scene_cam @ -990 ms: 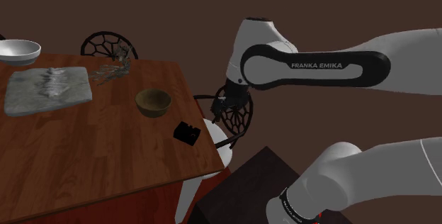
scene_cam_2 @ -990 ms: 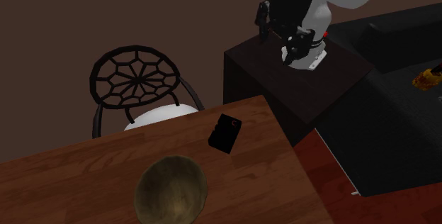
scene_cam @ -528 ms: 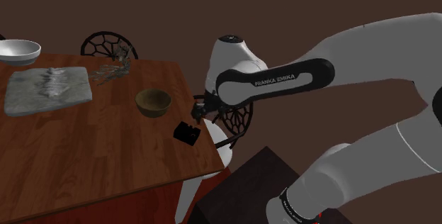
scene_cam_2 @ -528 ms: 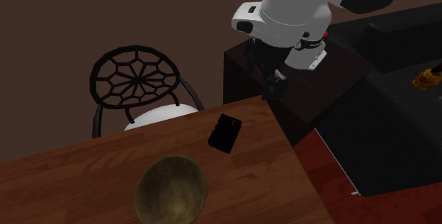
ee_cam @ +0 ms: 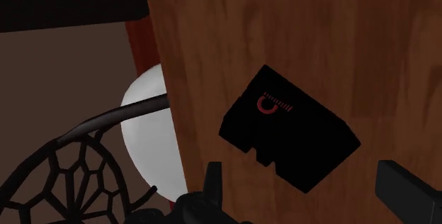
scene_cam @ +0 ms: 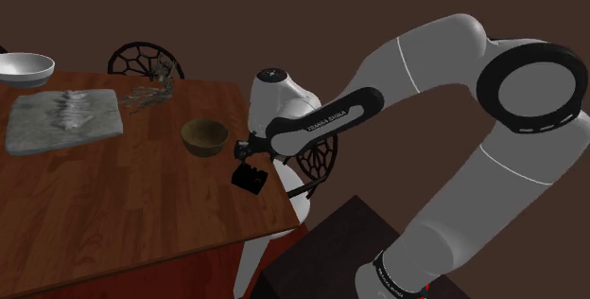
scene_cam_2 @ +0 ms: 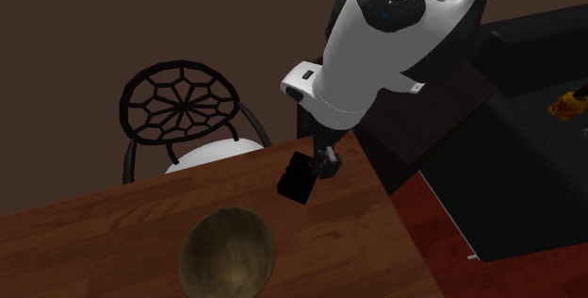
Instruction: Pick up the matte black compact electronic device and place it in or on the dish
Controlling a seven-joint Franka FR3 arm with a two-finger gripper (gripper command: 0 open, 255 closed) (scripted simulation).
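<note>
We read white "FRANKA EMIKA" lettering on the arm's (scene_cam: 321,122) dark band. The device (ee_cam: 287,136) is a flat, matte black block, roughly rectangular with a notched edge, and it bears a red C-shaped mark beside a ticked red line. It lies at the centre of the shoulder view on the glossy wooden table (scene_cam: 113,193), its long axis skewed to the nearby table edge. The round brown dish (scene_cam: 204,135) sits up and left of it, apart. The gripper (ee_cam: 309,187) hovers over the device, fingers spread wide, touching nothing.
</note>
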